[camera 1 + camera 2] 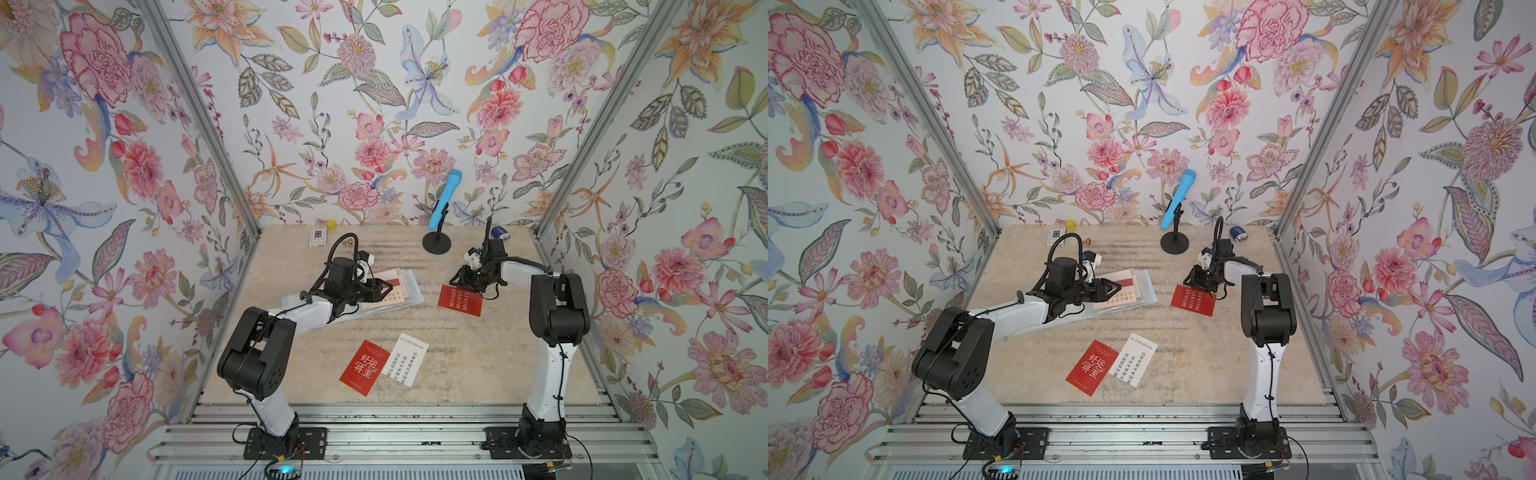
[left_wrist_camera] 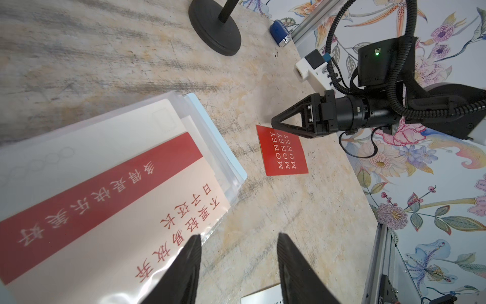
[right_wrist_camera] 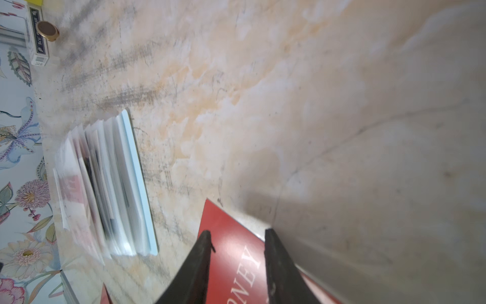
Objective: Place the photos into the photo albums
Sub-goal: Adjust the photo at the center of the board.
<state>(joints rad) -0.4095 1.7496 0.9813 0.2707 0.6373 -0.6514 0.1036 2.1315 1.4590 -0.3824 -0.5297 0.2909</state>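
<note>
The photo album [image 1: 409, 286] [image 1: 1142, 291] lies open left of the table's middle, its clear sleeves fanned out [image 3: 131, 184]. A pale pink photo with a red strip [image 2: 118, 210] sits in the top sleeve. My left gripper [image 1: 388, 286] [image 2: 239, 237] hovers open over the album's right edge, with only bare table between its fingers. A red "MONEY" photo [image 1: 461, 300] [image 2: 285, 152] lies to the album's right. My right gripper [image 1: 455, 284] [image 3: 238, 231] stands open low over that photo's far end. A red photo [image 1: 365, 368] and a white photo [image 1: 407, 359] lie nearer the front.
A blue microphone [image 1: 444, 199] on a black round stand [image 1: 436, 241] is at the back. A small white box [image 1: 318, 237], a yellow cube [image 1: 331, 225] and a gold knob [image 1: 351, 240] sit at the back left, and a blue battery [image 1: 498, 233] at the back right.
</note>
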